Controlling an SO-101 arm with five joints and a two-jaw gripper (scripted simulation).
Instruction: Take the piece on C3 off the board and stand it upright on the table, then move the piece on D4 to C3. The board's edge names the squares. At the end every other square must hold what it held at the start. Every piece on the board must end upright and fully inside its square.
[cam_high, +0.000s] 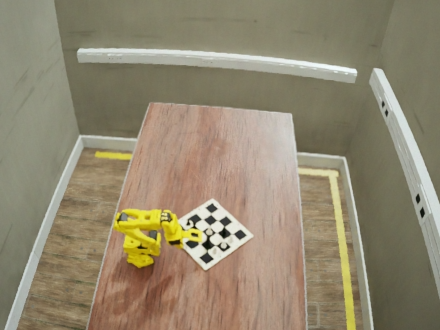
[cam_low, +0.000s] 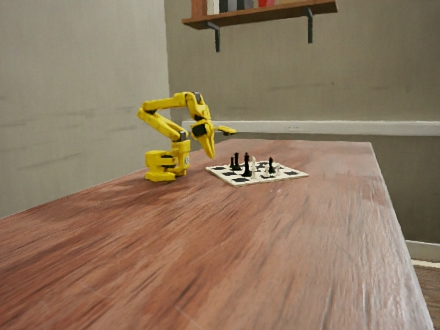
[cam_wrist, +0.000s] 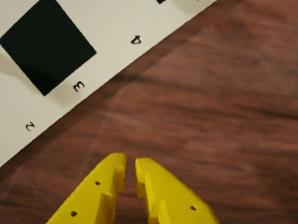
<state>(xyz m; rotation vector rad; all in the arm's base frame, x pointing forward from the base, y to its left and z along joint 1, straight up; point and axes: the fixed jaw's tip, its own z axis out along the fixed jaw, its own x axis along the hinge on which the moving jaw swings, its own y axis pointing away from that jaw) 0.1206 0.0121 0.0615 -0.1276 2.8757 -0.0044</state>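
The chessboard (cam_high: 212, 201) (cam_low: 239, 183) (cam_wrist: 110, 55) lies on the table. A tall black piece (cam_low: 246, 165) stands upright near its middle, beside a tall white piece (cam_low: 253, 164). Two more black pieces stand on its left in the exterior view, a shorter one (cam_low: 232, 164) and a taller one (cam_low: 236, 162). Another black piece (cam_low: 271, 166) stands farther right, near small white pieces. Square letters are too small to read, so C3 and D4 cannot be told. My gripper (cam_low: 213, 156) (cam_wrist: 131, 159) is nearly shut and empty, pointing down above the table beside the board's numbered edge.
The wooden table (cam_high: 215, 145) (cam_low: 240, 240) (cam_wrist: 215, 100) carries the arm's base (cam_high: 141, 257) (cam_low: 161, 167) on the left of the board. The wrist view shows the edge numbers 2, 3 and 4 and one black square, with no piece in sight.
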